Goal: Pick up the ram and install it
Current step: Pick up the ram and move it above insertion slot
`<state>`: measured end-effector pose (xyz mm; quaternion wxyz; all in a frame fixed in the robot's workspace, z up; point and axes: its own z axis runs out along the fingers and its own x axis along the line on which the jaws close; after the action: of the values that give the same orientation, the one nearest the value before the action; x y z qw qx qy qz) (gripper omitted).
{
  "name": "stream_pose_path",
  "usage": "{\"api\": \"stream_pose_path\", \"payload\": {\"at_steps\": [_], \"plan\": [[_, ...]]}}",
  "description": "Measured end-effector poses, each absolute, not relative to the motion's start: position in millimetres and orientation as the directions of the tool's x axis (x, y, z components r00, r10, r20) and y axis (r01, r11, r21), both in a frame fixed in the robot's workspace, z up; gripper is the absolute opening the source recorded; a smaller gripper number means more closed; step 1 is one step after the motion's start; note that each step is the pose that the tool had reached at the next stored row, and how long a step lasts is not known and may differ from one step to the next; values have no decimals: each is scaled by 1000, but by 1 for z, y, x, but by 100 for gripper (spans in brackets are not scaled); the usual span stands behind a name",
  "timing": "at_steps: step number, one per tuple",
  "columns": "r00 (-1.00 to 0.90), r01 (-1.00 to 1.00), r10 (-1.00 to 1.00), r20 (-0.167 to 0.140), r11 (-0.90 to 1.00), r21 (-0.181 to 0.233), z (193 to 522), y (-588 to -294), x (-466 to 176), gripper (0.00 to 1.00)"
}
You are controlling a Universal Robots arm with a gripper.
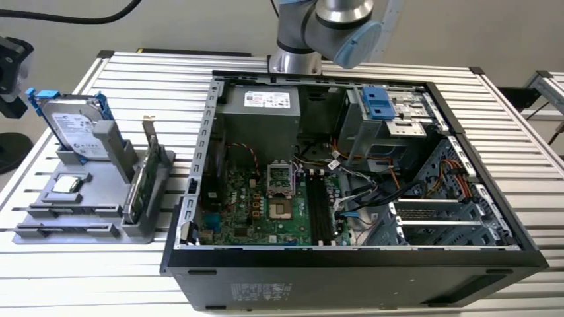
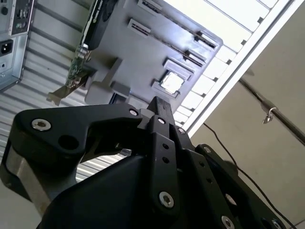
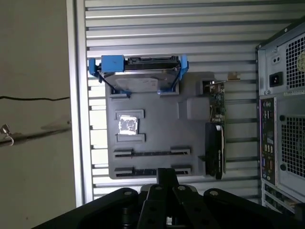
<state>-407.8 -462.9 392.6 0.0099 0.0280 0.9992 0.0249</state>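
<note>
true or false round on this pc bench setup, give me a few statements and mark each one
1. The case has its side panel on. False: it is open, with the motherboard showing.
2. The hard drive with blue rails stands in the gray holder. True.
3. The green card lies flat on the table. False: it stands on edge in the holder.
4. A small square chip lies on the holder. True.
5. The pincer is inside the case. False: in the first wrist view it is outside, facing the holder.
</note>
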Motion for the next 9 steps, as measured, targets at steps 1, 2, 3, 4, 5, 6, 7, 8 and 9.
{"api": "stream_pose_path", "payload": {"at_steps": [1,2,3,4,5,6,7,8,9], "plan": [[-998,56,57,-18,997,50,393,-465,-408,0],[-998,56,56,-18,997,50,393,-467,-408,0],[-998,55,56,-18,997,50,393,-469,-408,0],[-998,56,57,-18,997,50,393,-471,-408,0],[-998,56,57,-18,997,50,393,-472,-408,0],[-998,56,57,-18,997,50,393,-474,-408,0],[-998,56,57,-18,997,50,393,-476,-408,0],[-998,56,57,-19,997,51,393,-478,-408,0],[-998,56,57,-18,997,50,393,-479,-408,0]]}}
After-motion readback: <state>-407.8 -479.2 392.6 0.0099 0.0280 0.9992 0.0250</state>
